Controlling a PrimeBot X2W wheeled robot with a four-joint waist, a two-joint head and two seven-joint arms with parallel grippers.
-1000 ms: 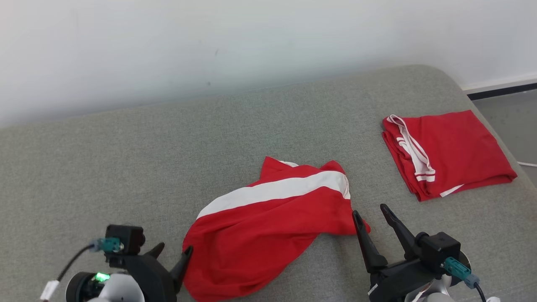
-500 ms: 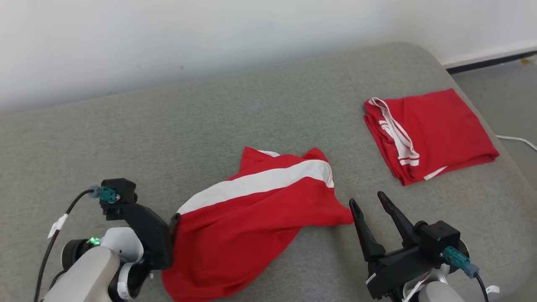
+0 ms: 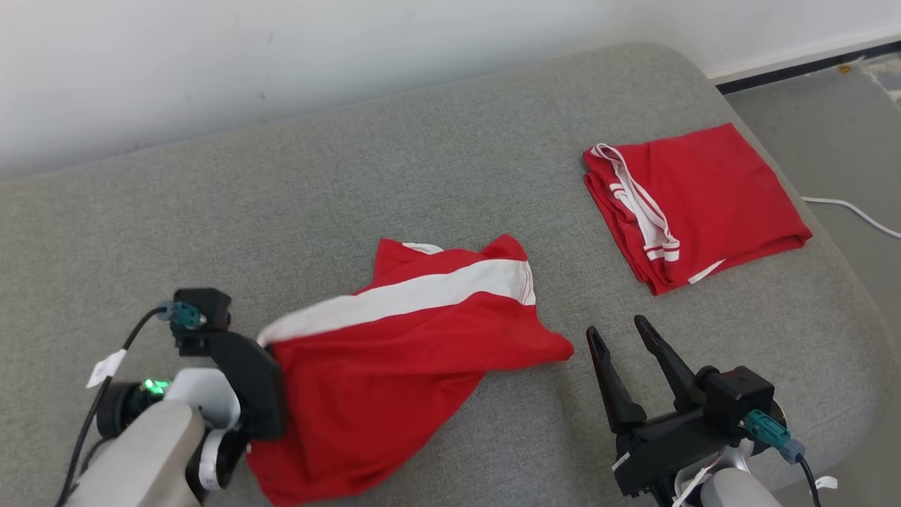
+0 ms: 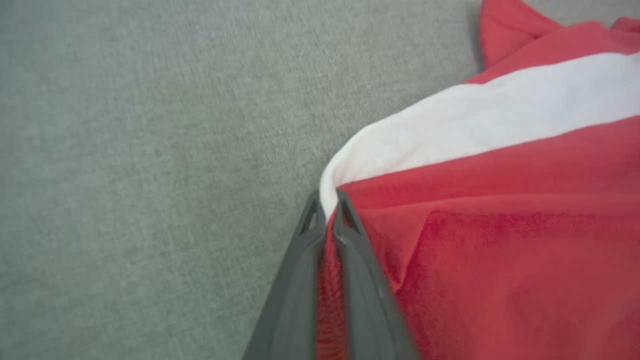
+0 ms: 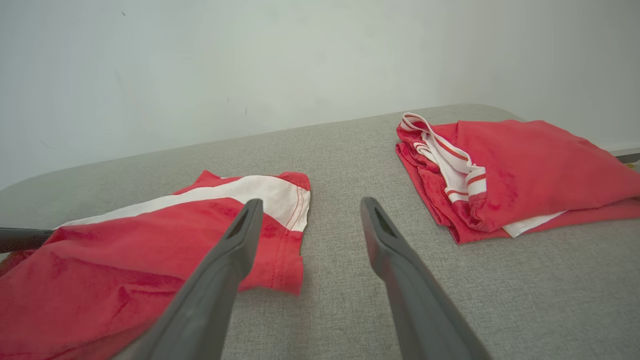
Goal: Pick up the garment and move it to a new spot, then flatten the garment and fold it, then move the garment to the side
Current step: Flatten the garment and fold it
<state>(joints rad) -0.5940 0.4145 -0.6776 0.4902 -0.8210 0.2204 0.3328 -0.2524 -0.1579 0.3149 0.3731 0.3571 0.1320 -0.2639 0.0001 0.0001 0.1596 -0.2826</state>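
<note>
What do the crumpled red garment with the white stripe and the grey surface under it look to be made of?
The crumpled red garment with the white stripe: soft, thin knit fabric, probably cotton or polyester jersey; matte, draping in loose folds, with stitched hems. The grey padded surface: woven upholstery fabric, matte, with a fine weave and rounded cushioned edges.

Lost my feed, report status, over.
Left pincer shut on edge of crumpled red-and-white fabric garment. Right pincer open, empty. Folded red fabric garment lies apart, not obstructing.
</note>
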